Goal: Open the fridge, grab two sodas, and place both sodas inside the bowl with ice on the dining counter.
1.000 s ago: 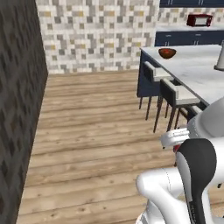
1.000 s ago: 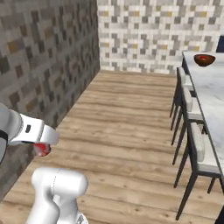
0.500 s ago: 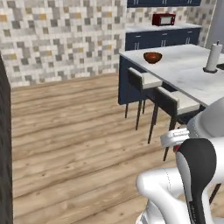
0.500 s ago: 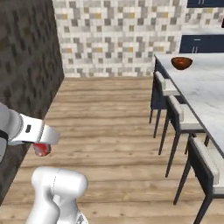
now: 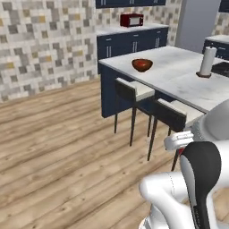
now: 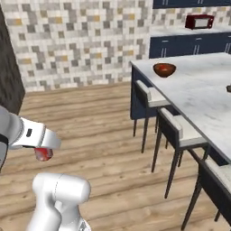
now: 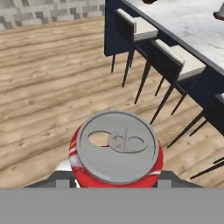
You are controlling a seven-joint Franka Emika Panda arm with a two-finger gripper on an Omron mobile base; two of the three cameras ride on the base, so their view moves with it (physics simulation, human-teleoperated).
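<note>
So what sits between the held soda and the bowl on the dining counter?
In the right base view, wooden floor and a white-cushioned stool separate the soda from the bowl on the dining counter.

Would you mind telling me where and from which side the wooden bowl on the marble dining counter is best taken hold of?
Grip the bowl by its rim, coming down from above with one finger inside and one outside. It sits upright and open-topped near the corner of the dining counter, and its rounded, sloping sides look too wide and curved to pinch from the side.

White arm folded low over base, jaws clamping soda (image 7: 115,151)
</note>
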